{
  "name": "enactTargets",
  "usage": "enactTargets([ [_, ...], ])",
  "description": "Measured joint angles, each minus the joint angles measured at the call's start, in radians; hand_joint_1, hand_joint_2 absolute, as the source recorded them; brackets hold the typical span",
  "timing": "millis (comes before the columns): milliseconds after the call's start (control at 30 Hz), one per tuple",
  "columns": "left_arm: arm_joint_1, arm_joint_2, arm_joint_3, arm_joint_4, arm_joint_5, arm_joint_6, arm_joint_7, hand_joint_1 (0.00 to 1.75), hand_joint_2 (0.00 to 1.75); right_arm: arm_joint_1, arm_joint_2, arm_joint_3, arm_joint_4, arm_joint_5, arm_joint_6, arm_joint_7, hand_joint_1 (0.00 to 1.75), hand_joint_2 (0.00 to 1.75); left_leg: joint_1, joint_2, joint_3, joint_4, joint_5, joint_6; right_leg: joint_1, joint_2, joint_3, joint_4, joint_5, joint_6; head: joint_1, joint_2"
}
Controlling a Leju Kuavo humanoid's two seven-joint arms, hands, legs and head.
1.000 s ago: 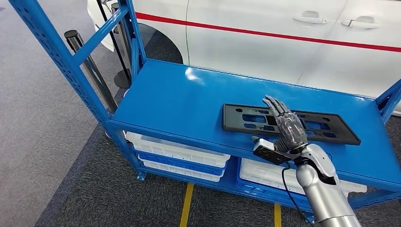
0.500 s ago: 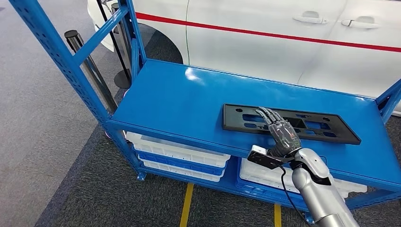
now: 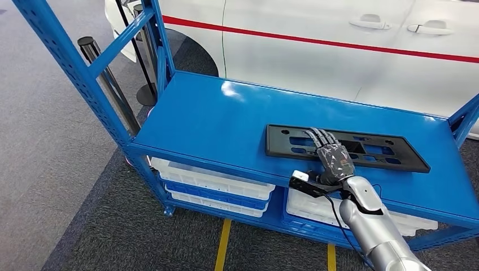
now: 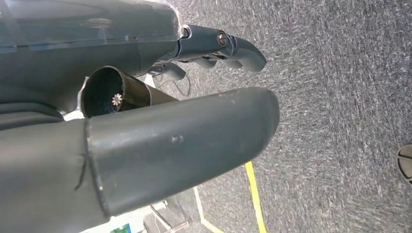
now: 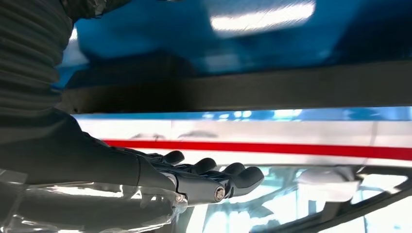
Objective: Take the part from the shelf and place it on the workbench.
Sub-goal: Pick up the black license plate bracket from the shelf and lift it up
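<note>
One flat black part (image 3: 345, 148) lies on the blue shelf (image 3: 226, 118), and it is the thing the robot has to carry to the workbench. It is long and thin, with holes cut in it. Its long side runs along the shelf, from side to side as the robot looks at it, a little closer to the front lip of the shelf than to the back.

On the part, near its middle but more toward one end, sits the right hand (image 3: 333, 153). The fingers (image 3: 319, 136) are stretched out straight and close together, lying flat over the top of the part and pointing across its short way, toward the back of the shelf. They are not wrapped around it, so the hand holds nothing yet. I think the thumb needs to get under the near edge before the part can be lifted, and I cannot see where the thumb is.

Low beside the shelf hangs the left hand (image 4: 145, 126), over grey carpet with a yellow line. Its fingers (image 4: 238, 48) are apart and hold nothing. The right hand is much nearer the part.

Under the part's shelf sit white and blue bins (image 3: 212, 183). Behind the shelf stands a white car (image 3: 339, 51) with a red stripe.
</note>
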Motion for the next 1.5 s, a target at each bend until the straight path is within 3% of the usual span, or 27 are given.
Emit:
enactTargets([
  [167, 0.000, 0.000, 0.009, 0.000, -0.012, -0.002, 0.000, 0.00, 0.00, -0.022, 0.012, -0.002, 0.056, 0.031, -0.068, 0.039, 0.00, 1.75, 0.000, 0.000, 0.001, 0.000, 0.000, 0.000, 0.000, 0.000, 0.001, 0.000, 0.000, 0.000, 0.000, 0.000],
  [300, 0.000, 0.000, 0.013, 0.000, -0.033, -0.003, -0.002, 0.00, 0.00, -0.035, 0.019, -0.027, 0.107, 0.076, -0.179, 0.099, 0.00, 1.75, 0.000, 0.000, 0.001, 0.000, 0.000, 0.000, 0.000, 0.000, 0.001, 0.000, 0.000, 0.000, 0.000, 0.000],
  [433, -0.001, 0.000, 0.017, 0.000, -0.055, -0.009, -0.003, 0.00, 0.00, -0.028, 0.018, -0.097, 0.120, 0.225, -0.221, 0.183, 1.68, 1.75, 0.000, 0.000, 0.001, 0.000, 0.000, 0.000, -0.001, 0.000, 0.000, 0.000, 0.000, 0.000, 0.000, 0.000],
  [467, -0.001, 0.000, 0.019, 0.000, -0.060, -0.011, -0.003, 0.00, 0.00, -0.025, 0.017, -0.125, 0.124, 0.264, -0.222, 0.197, 1.75, 1.75, 0.000, 0.000, 0.000, 0.000, 0.000, 0.000, -0.001, 0.000, 0.000, 0.000, 0.000, 0.000, 0.000, 0.000],
  [667, -0.001, 0.000, 0.029, 0.000, -0.067, -0.013, -0.003, 0.00, 0.00, -0.003, 0.010, -0.247, 0.156, 0.281, -0.223, 0.169, 1.75, 1.75, 0.000, 0.000, -0.001, 0.000, 0.000, 0.000, 0.000, 0.001, -0.001, 0.000, 0.000, 0.000, 0.000, 0.000],
  [1100, -0.002, 0.000, 0.051, 0.000, -0.054, -0.023, 0.000, 0.00, 0.00, 0.007, 0.025, -0.300, 0.177, 0.306, -0.229, 0.142, 1.75, 1.75, 0.000, 0.000, -0.001, 0.000, 0.000, 0.000, 0.000, 0.000, -0.001, 0.000, 0.000, -0.001, 0.000, 0.000],
  [1233, -0.002, 0.001, 0.070, 0.000, -0.039, -0.040, -0.007, 0.00, 1.75, 0.012, 0.044, -0.304, 0.173, 0.306, -0.233, 0.117, 1.75, 1.75, 0.000, 0.000, -0.001, 0.000, 0.000, 0.000, 0.000, 0.001, -0.001, 0.000, 0.000, -0.001, 0.000, 0.000],
  [1500, -0.001, 0.001, 0.108, 0.000, -0.024, -0.041, -0.034, 0.00, 1.75, 0.045, 0.057, -0.314, 0.135, 0.288, -0.235, 0.068, 1.75, 1.75, 0.000, 0.000, -0.001, 0.000, 0.000, 0.000, 0.000, 0.001, 0.000, 0.000, 0.000, -0.001, 0.000, 0.000],
])
